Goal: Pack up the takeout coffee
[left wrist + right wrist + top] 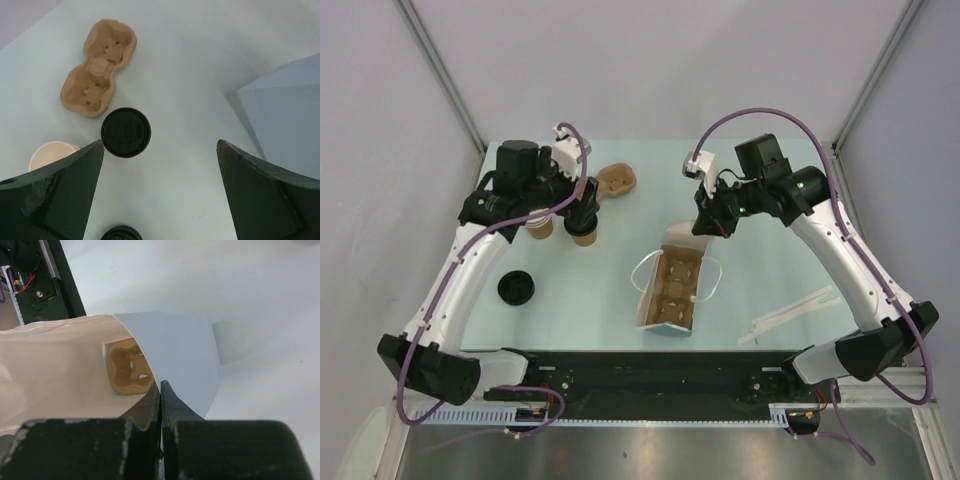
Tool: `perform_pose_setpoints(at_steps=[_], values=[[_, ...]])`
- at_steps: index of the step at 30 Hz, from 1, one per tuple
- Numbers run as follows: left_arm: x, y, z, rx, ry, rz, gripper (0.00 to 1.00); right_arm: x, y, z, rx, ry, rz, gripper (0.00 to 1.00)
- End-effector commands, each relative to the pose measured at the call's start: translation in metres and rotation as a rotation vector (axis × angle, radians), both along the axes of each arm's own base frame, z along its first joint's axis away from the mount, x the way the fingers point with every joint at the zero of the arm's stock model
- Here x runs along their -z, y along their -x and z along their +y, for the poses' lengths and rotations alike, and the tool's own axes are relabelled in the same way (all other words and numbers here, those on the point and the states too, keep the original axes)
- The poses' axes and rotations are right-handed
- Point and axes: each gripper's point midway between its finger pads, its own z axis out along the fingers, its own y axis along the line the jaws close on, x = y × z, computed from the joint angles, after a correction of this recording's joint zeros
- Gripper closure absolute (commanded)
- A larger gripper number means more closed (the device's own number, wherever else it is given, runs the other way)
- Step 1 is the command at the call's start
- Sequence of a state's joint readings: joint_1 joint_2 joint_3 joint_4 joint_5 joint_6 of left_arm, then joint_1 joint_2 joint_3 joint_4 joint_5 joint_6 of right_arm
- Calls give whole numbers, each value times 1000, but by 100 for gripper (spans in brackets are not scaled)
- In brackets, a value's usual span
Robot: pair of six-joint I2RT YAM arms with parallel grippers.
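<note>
The takeout coffee [125, 132], a brown cup with a black lid, stands on the table just ahead of my left gripper's left finger. In the top view the takeout coffee [584, 237] sits right under my left gripper [582, 208]. My left gripper [160, 145] is wide open and holds nothing. The blue paper bag [647, 300] stands open mid-table with a brown pulp carrier [127, 372] at its bottom. My right gripper [161, 385] is shut on the bag's far rim [185, 350], seen from above as my right gripper [703, 228] at the bag's top edge.
A lidless tan cup [52, 154] stands left of the coffee. A loose black lid [516, 288] lies nearer the arm bases. An empty two-cup pulp carrier [100, 67] lies behind the cups. White wrapped sticks [790, 315] lie at the front right.
</note>
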State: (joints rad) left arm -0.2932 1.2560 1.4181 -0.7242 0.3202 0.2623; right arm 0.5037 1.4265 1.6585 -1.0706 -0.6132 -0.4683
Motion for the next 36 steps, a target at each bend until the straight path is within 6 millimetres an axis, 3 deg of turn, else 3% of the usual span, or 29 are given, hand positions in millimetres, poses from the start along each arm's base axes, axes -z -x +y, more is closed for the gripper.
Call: perform_pose_setpoints(at_steps=[1,2,3,5,6,10,19,36], values=[[34,-24,21,-116,-100,61,1,7,-6,1,22,8,25,100],[37,-28,21,-119,-107,71,0,8,-8,-1,30,19,18,100],[51,-33,22,-124,-126,123,0,9,-8,-2,30,26,15,100],[54,-46,24,-138,-126,164,0,12,-12,-3,36,36,16,100],[76,-46,24,-131,-150,258,1,12,-12,-3,36,36,17,100],[93,-62,32,-151,-189,298,0,14,-13,-3,35,41,23,100],[133,-77,40,-131,-280,370,1,16,-18,-3,40,42,28,100],[154,-104,44,-126,-294,412,0,21,-24,-2,39,59,50,100]])
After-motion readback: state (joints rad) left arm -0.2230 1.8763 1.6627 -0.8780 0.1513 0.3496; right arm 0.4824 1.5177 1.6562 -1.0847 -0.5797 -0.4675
